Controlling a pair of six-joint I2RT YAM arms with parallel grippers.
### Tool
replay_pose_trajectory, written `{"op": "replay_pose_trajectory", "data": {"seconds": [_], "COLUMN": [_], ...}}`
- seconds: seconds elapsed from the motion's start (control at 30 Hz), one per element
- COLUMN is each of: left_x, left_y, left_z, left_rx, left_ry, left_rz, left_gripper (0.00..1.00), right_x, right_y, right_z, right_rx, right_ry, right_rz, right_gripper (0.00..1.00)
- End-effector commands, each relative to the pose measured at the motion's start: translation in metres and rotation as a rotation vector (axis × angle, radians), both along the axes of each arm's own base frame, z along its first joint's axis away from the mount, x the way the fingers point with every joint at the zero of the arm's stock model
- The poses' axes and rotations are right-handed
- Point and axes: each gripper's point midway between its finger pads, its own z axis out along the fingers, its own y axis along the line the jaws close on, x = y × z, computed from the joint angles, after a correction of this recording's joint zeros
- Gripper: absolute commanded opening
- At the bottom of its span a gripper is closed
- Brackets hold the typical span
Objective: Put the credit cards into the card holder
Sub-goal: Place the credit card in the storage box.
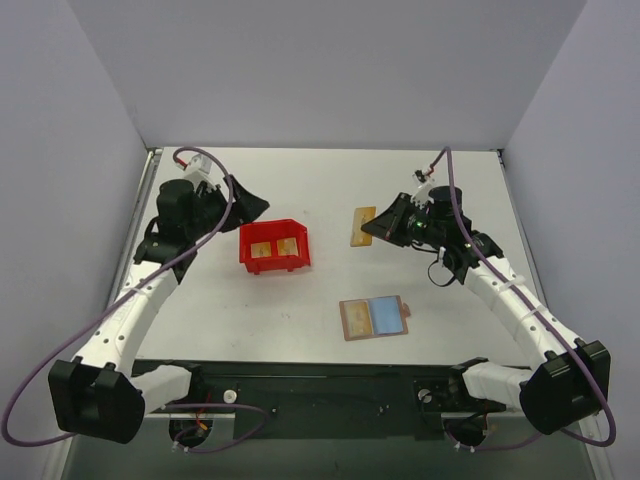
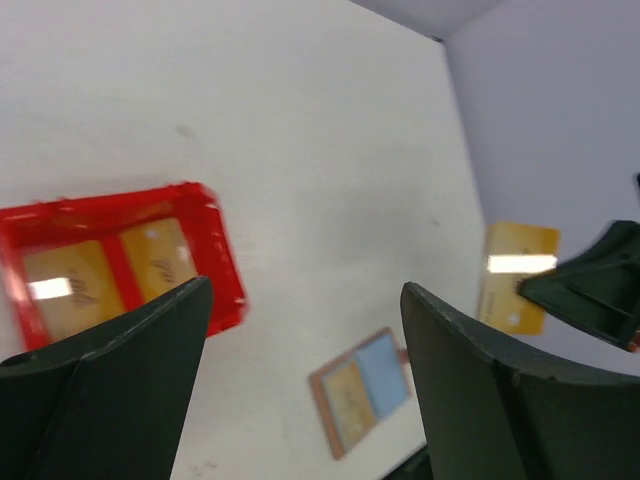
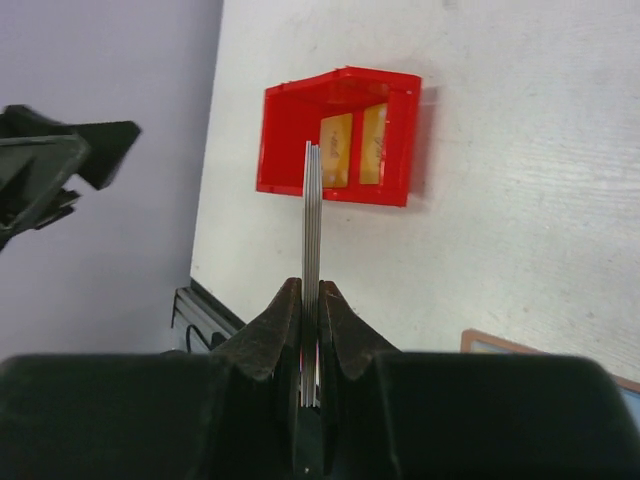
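Held up above the table, my right gripper (image 1: 380, 226) (image 3: 310, 285) is shut on a thin stack of gold credit cards (image 1: 362, 226), seen edge-on in the right wrist view (image 3: 310, 210) and flat in the left wrist view (image 2: 520, 275). The brown card holder (image 1: 373, 318) (image 2: 365, 390) lies open on the table, with a gold card in its left half and a light blue right half. My left gripper (image 1: 245, 203) (image 2: 305, 300) hangs wide open and empty, up and to the left of the red bin.
A red plastic bin (image 1: 274, 262) (image 2: 215, 250) (image 3: 340, 190) stands left of centre with two more gold cards (image 1: 274, 246) (image 2: 70, 290) inside. Grey walls close in the table at the back and sides. A black rail (image 1: 320, 385) runs along the near edge.
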Motion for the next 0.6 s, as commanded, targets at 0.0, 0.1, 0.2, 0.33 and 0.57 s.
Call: {"op": "replay_pose_trajectory", "data": {"seconds": [0.0, 0.1, 0.2, 0.33, 0.57], "left_x": [-0.03, -0.05, -0.066, -0.085, -0.102], "left_y": [-0.062, -0.078, -0.091, -0.112, -0.141], "left_z": [0.04, 0.033, 0.048, 0.06, 0.062], "left_rx": [-0.413, -0.497, -0.588, -0.679, -0.731], "left_ry": [-0.036, -0.001, -0.028, -0.045, -0.045], "left_rz": [-0.316, -0.39, -0.45, -0.536, -0.609], "left_gripper": [0.84, 0.82, 0.82, 0.81, 0.74], "right_x": [-0.002, -0.011, -0.017, -0.02, -0.021], "right_y": [0.022, 0.03, 0.036, 0.043, 0.05], "right_z": [0.042, 0.054, 0.059, 0.061, 0.07], "right_rx": [0.131, 0.175, 0.207, 0.26, 0.349], "right_ry": [-0.155, -0.201, -0.223, -0.221, -0.213], "right_rz": [0.14, 0.212, 0.275, 0.317, 0.348], "right_gripper": [0.0, 0.0, 0.0, 0.0, 0.0]}}
